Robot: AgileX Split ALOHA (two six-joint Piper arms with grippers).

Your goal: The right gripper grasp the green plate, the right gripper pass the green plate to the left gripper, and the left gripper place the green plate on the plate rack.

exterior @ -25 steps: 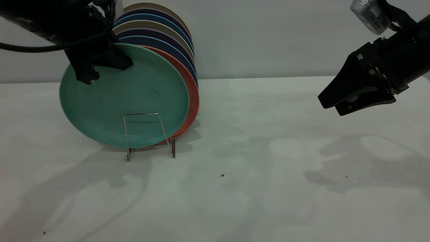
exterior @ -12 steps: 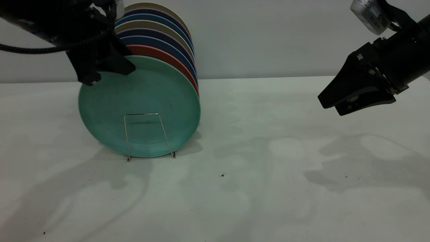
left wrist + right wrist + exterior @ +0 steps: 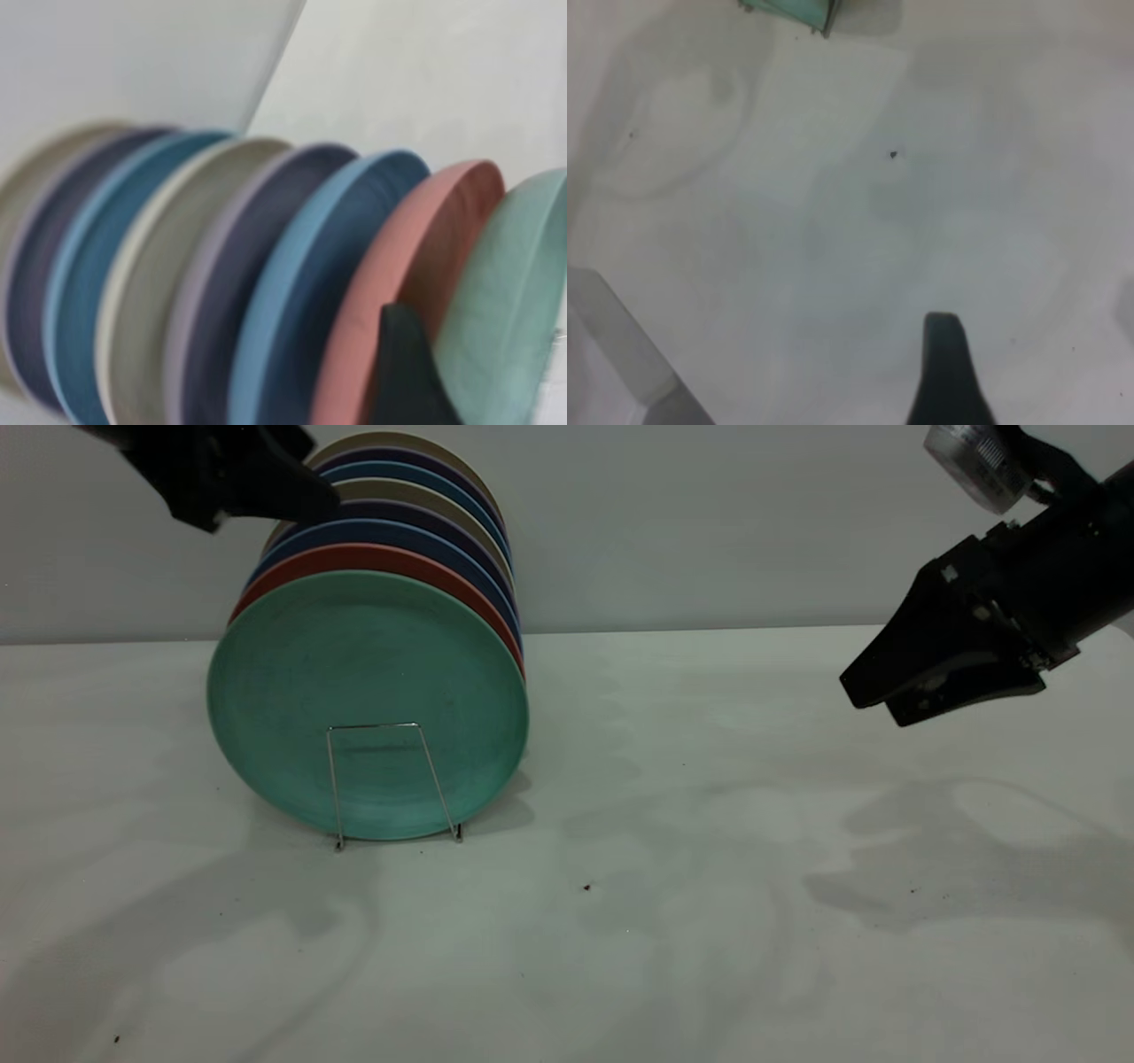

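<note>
One second ago your left hand (image 3: 239,500) was pinching the upper rim of the green plate (image 3: 368,704), which was already down in the front of the plate rack (image 3: 390,779). Now the plate stands upright in the front slot, its lower edge behind the front wire loop and its back leaning on the salmon-pink plate (image 3: 354,558). The other plates (image 3: 416,505) are lined up behind that. Your left hand has let go and lifted up and away toward the top corner of the exterior view, clear of the plate, with nothing between its fingers. Its fingers are apart, but how far they are spread you cannot tell from here: the left wrist view shows only one dark fingertip (image 3: 403,372) over the row of rims, with the green plate (image 3: 514,301) at the end of the row.

Your right hand (image 3: 948,682) hangs well apart from the rack, above the surface (image 3: 709,921), fingers wide open and holding nothing. It has barely shifted over that second.

Judged from how things lie, the placement looks done: grasp, handover and racking are all behind you. The plate seems settled, with no sign of rolling or sliding out past the loop. What remains is only to draw the left arm back without brushing the tops of the stacked plates.
</note>
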